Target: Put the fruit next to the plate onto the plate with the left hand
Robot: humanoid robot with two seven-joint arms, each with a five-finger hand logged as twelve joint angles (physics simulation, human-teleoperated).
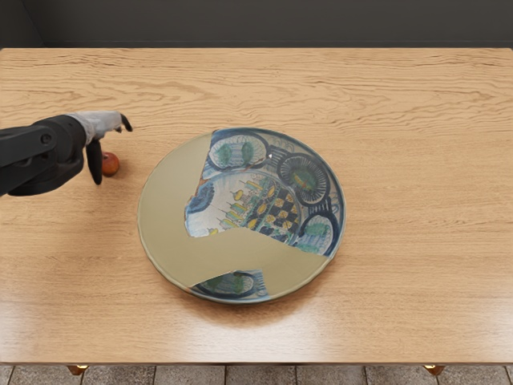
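The left hand (101,130) hangs over the table's left side with its fingers spread apart and nothing in its grasp. One dark-tipped finger (94,165) points down, and another reaches out to the right.

There is one fruit (111,164). It is small, round and red-orange with a dull sheen, and it sits on the wood just right of the downward finger. They are so close that I cannot tell whether they touch. The fruit lies under the hand's pale grey palm and left of the plate, with a strip of bare wood between fruit and rim.

One arm (36,156) is in view. It is black and bulky and comes in from the left edge.

There is one plate (164,233). It is wide, round and shallow, it lies flat near the middle of the table, and nothing is on it. Its surface is patchy. Plain olive-tan covers the left and lower parts. The rest carries a blue, green and yellow painted pattern of ringed circles and a checkered patch.

The single table (401,120) is light wood with a strong grain. Two small brass-coloured feet (434,370) show below its front edge, above a tiled floor.
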